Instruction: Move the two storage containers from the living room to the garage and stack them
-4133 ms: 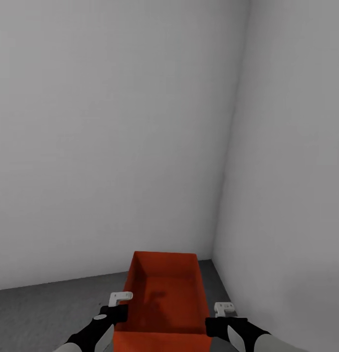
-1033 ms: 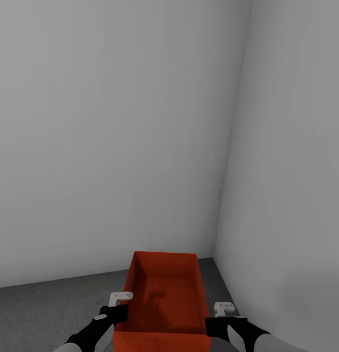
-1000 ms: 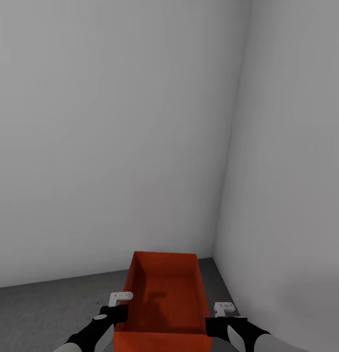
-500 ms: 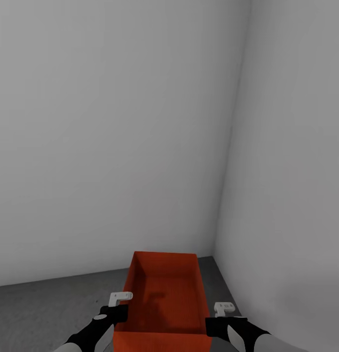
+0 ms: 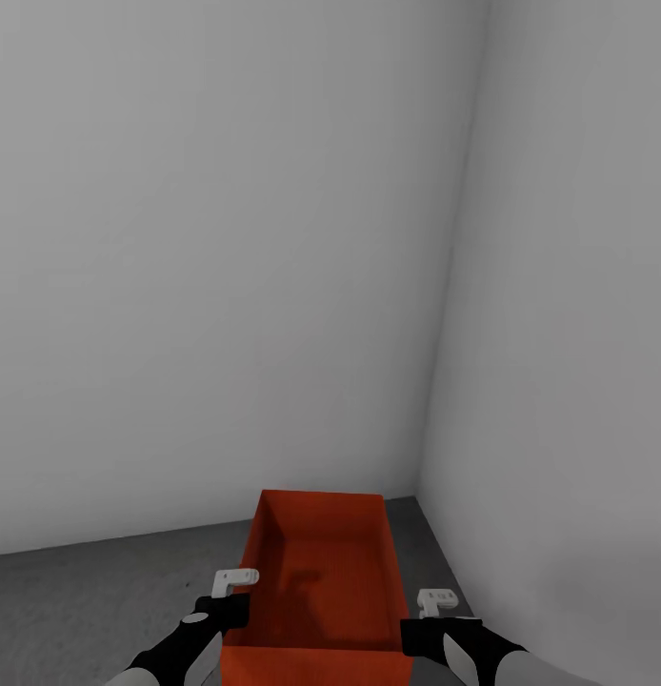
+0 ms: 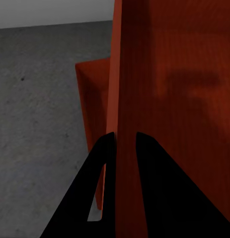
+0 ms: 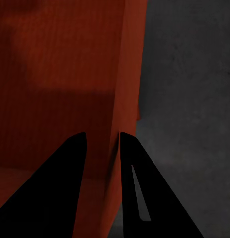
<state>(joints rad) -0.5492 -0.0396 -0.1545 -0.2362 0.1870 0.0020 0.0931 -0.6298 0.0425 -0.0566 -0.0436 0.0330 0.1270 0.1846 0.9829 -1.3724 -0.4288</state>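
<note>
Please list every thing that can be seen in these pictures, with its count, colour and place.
storage container: one, orange-red, open top, low in the head view, near the corner of the room, between the two tools.
second orange-red panel: one, beside and lower than the gripped wall in the left wrist view; perhaps another container, I cannot tell.
floor: one, dark grey, speckled, under and around the container.
walls: two, pale grey, meeting in a corner behind the container.
arms: two, black and white, at the bottom of the head view.
left tool: one, black fingers, shut on the container's left wall.
right tool: one, black fingers, shut on the container's right wall.
</note>
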